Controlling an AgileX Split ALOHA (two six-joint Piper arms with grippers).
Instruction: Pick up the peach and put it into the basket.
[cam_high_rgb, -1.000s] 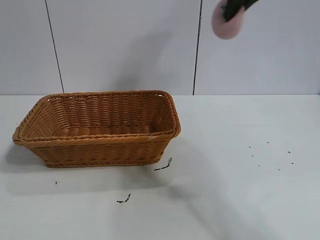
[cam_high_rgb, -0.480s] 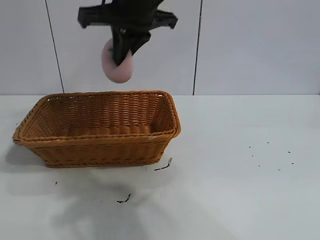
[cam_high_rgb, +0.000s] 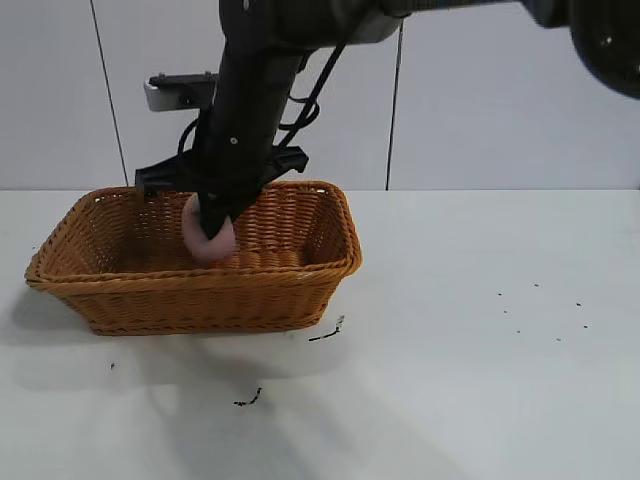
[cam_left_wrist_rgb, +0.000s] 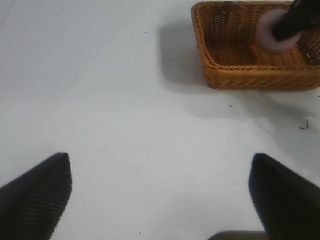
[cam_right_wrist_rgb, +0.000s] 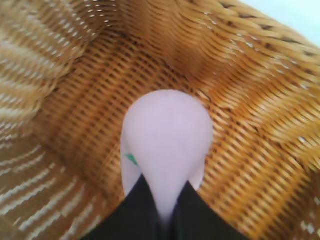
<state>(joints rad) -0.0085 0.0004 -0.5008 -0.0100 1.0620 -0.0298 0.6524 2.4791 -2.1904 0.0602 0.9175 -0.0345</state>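
Observation:
The pale pink peach (cam_high_rgb: 207, 240) is pinched in my right gripper (cam_high_rgb: 212, 222), which reaches down inside the orange-brown wicker basket (cam_high_rgb: 200, 300) at the table's left. In the right wrist view the peach (cam_right_wrist_rgb: 167, 135) hangs just above the woven floor of the basket (cam_right_wrist_rgb: 250, 140), with its green stem at one side and the black fingers (cam_right_wrist_rgb: 135, 210) squeezed on it. The left wrist view shows the peach (cam_left_wrist_rgb: 270, 37) in the basket (cam_left_wrist_rgb: 235, 75) from afar. My left gripper (cam_left_wrist_rgb: 160, 195) is open and empty over bare table.
The white table (cam_high_rgb: 480, 340) spreads to the right of the basket, with small dark specks (cam_high_rgb: 325, 333) near the basket's front corner and further right. A grey panelled wall stands behind.
My right arm has swung from the upper right across to the left and come down, carrying the peach from high in the air into the basket.

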